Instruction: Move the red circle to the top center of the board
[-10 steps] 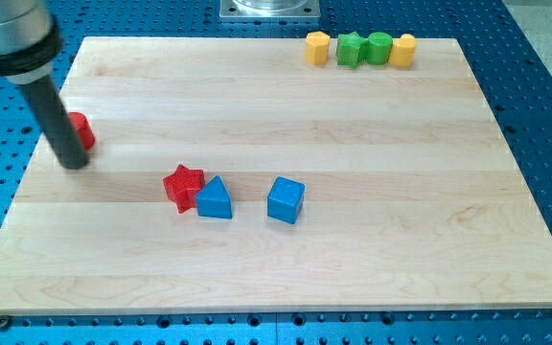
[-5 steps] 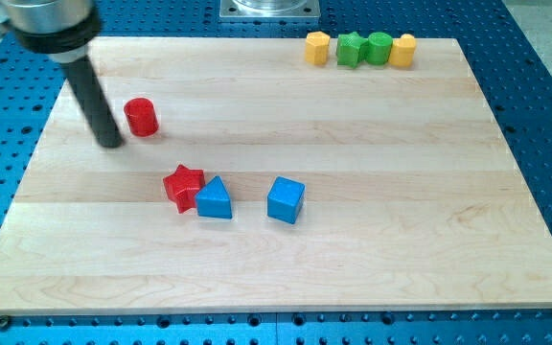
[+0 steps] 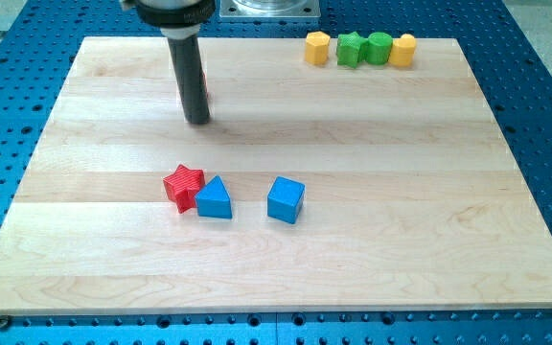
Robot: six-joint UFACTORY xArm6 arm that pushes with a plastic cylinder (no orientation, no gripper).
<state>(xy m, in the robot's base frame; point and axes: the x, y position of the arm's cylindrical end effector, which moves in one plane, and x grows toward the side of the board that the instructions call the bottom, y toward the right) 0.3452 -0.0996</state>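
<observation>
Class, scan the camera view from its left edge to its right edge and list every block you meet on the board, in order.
red star → blue triangle → blue cube → yellow block → green star → green circle → second yellow block. The red circle is almost hidden behind the rod, so it is left out.

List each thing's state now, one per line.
My tip: down on the board, upper left of centre.
Red circle: almost hidden behind the rod.
Red star: touching the blue triangle.
Blue cube: standing alone.
Yellow-green row: packed along the top edge.
</observation>
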